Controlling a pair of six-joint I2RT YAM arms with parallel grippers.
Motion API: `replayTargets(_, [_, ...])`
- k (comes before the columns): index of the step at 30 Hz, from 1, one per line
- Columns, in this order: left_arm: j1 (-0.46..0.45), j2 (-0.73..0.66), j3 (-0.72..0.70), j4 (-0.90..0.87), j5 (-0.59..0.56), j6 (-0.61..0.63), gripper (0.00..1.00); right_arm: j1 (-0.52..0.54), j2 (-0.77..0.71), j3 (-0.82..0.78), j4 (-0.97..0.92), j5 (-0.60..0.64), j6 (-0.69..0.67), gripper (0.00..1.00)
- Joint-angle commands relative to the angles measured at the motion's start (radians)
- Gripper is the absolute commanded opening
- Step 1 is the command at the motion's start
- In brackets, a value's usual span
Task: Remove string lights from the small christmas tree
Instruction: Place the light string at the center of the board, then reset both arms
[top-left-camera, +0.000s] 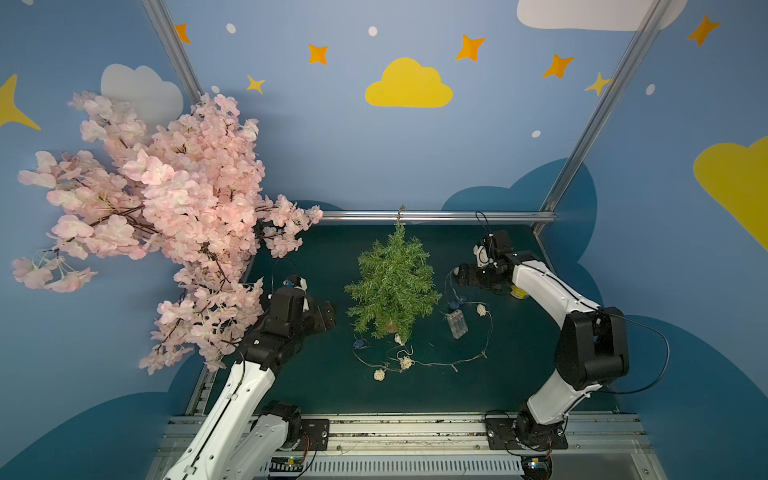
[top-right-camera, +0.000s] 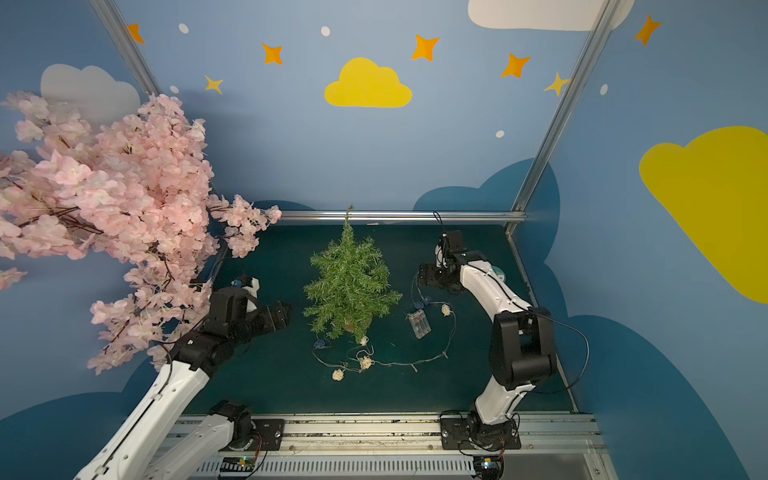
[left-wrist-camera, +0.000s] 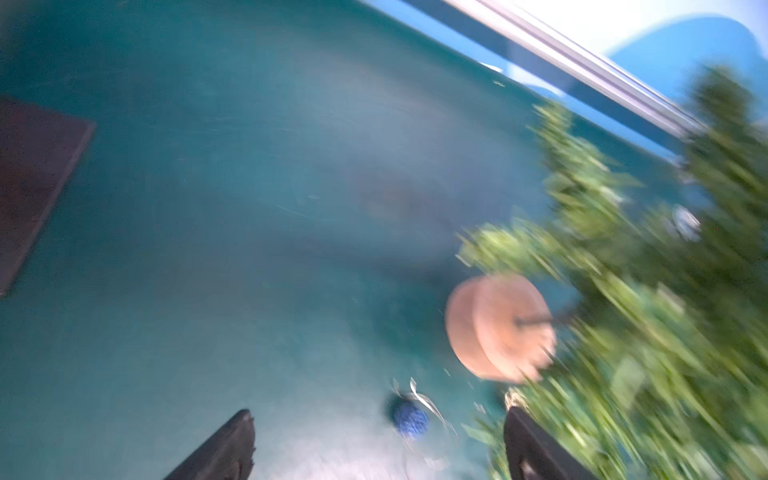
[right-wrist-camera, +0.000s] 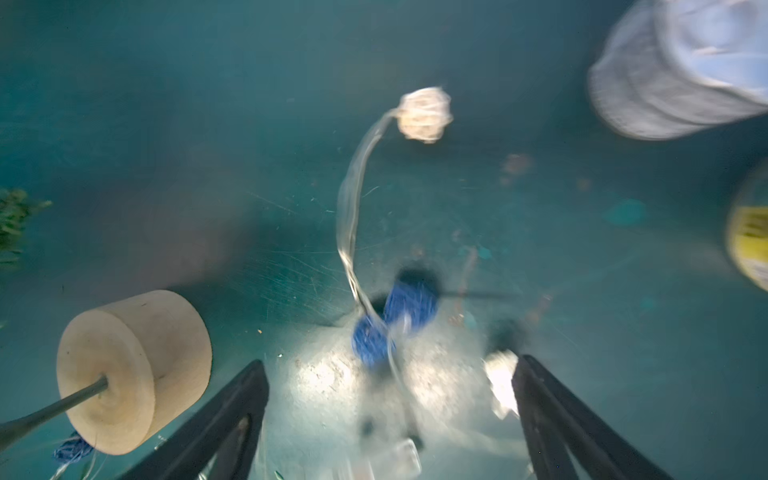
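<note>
My right pincer (right-wrist-camera: 390, 363) is wide apart and holds nothing. It hangs low over the right side of the dark green table (top-left-camera: 316, 390), closer to the far edge. Just below it lie two blue woven balls (right-wrist-camera: 409, 305). They belong to the string lights (top-left-camera: 405, 363), a thin pale wire with little cream and blue balls on it. I think this is a good spot to let the wire go, because it is away from the branches.

My left pincer (left-wrist-camera: 378, 415) is apart too, and empty. It hangs low on the left side of the table, just beside the small christmas tree (top-left-camera: 392, 282). That is the green bristly one with a round tan wooden foot (left-wrist-camera: 494, 328). I think it is there to hold the tree if the tree wobbles.

The tree stands up straight in the middle of the table. In both top views I see no wire on its branches. The string lights lie on the table in a big loop, from the front of the foot round to the right. The clear plastic battery box (top-left-camera: 457, 324) lies flat, right of the tree.

One cream ball (top-left-camera: 399, 338) and one blue ball (top-left-camera: 359, 343) sit close to the foot, under the low branches. I cannot tell if the wire is caught there. If it is, I must pull softly toward the near edge, because I think this light tree could tip.
</note>
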Motion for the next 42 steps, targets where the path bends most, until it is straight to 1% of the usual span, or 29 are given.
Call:
replayTargets(1, [0.053,0.064,-0.019,0.131,0.009,0.045,0.95,-0.031,-0.134,-0.038,-0.024,0.071,-0.012,0.93])
replayTargets(3, [0.057,0.089,-0.052,0.223,-0.079,0.051,0.96,-0.061,-0.201,-0.103,0.028,0.077,-0.009,0.93])
replayTargets(5, [0.059,0.12,-0.085,0.326,-0.132,0.079,0.98,-0.107,-0.269,-0.198,0.114,0.082,-0.016,0.93])
replayTargets(6, [0.059,0.138,-0.098,0.37,-0.161,0.09,0.99,-0.12,-0.296,-0.246,0.172,0.109,-0.027,0.93])
replayTargets(7, [0.06,0.16,-0.117,0.432,-0.191,0.109,0.99,-0.13,-0.323,-0.314,0.26,0.151,-0.043,0.94])
replayTargets(9, [0.06,0.21,-0.148,0.538,-0.262,0.15,0.99,-0.143,-0.366,-0.449,0.461,0.176,-0.115,0.93])
replayTargets(11, [0.059,0.27,-0.195,0.69,-0.281,0.254,0.99,-0.146,-0.393,-0.585,0.681,0.193,-0.189,0.93])
replayTargets(12, [0.061,0.308,-0.225,0.801,-0.308,0.274,0.99,-0.144,-0.399,-0.645,0.785,0.205,-0.211,0.93])
replayTargets(15, [0.073,0.404,-0.188,0.821,-0.304,0.337,0.99,-0.145,-0.365,-0.753,0.991,0.232,-0.246,0.93])
replayTargets(17, [0.076,0.483,-0.185,0.886,-0.284,0.369,0.99,-0.143,-0.314,-0.761,1.04,0.241,-0.263,0.93])
replayTargets(18, [0.076,0.528,-0.203,0.954,-0.255,0.395,0.99,-0.141,-0.283,-0.77,1.078,0.247,-0.273,0.93])
replayTargets(19, [0.078,0.573,-0.226,1.059,-0.237,0.429,1.0,-0.14,-0.252,-0.796,1.164,0.251,-0.284,0.93])
replayTargets(20, [0.077,0.589,-0.22,1.076,-0.217,0.458,1.0,-0.14,-0.224,-0.836,1.27,0.255,-0.29,0.93])
replayTargets(21, [0.076,0.575,-0.198,1.013,-0.163,0.499,1.0,-0.144,-0.184,-0.89,1.41,0.261,-0.284,0.93])
replayTargets(22, [0.079,0.575,-0.22,1.069,-0.118,0.545,1.0,-0.144,-0.142,-0.934,1.532,0.277,-0.276,0.93])
replayTargets(23, [0.078,0.589,-0.259,1.158,-0.114,0.56,1.0,-0.141,-0.112,-0.967,1.623,0.281,-0.282,0.93])
replayTargets(24, [0.093,0.611,-0.284,1.231,-0.134,0.536,1.0,-0.133,-0.093,-0.991,1.694,0.271,-0.306,0.93])
replayTargets(25, [0.116,0.61,-0.308,1.263,-0.132,0.5,1.0,-0.121,-0.106,-0.989,1.664,0.279,-0.314,0.93])
replayTargets(26, [0.143,0.622,-0.337,1.311,-0.093,0.48,1.0,-0.118,-0.127,-0.972,1.594,0.285,-0.307,0.93])
replayTargets(27, [0.163,0.68,-0.369,1.442,-0.074,0.465,1.0,-0.127,-0.139,-0.949,1.535,0.265,-0.298,0.93])
replayTargets(28, [0.162,0.715,-0.392,1.553,-0.068,0.479,1.0,-0.138,-0.123,-0.94,1.544,0.236,-0.295,0.93])
replayTargets(29, [0.159,0.685,-0.379,1.48,-0.051,0.485,1.0,-0.146,-0.118,-0.942,1.557,0.223,-0.296,0.93])
replayTargets(30, [0.16,0.643,-0.338,1.33,-0.047,0.485,1.0,-0.148,-0.123,-0.939,1.541,0.221,-0.293,0.93])
replayTargets(31, [0.167,0.651,-0.337,1.34,-0.029,0.482,1.0,-0.149,-0.13,-0.931,1.514,0.215,-0.29,0.93])
replayTargets(33, [0.167,0.691,-0.368,1.463,-0.031,0.479,1.0,-0.162,-0.125,-0.926,1.514,0.186,-0.285,0.93])
replayTargets(34, [0.168,0.687,-0.364,1.446,-0.033,0.477,1.0,-0.163,-0.124,-0.926,1.513,0.181,-0.285,0.93])
replayTargets(36, [0.167,0.652,-0.334,1.334,-0.03,0.48,1.0,-0.165,-0.129,-0.924,1.502,0.178,-0.284,0.93])
replayTargets(39, [0.168,0.666,-0.341,1.372,-0.031,0.476,1.0,-0.165,-0.128,-0.926,1.507,0.178,-0.284,0.92])
replayTargets(42, [0.168,0.66,-0.332,1.341,-0.027,0.477,1.0,-0.165,-0.128,-0.926,1.507,0.178,-0.284,0.92])
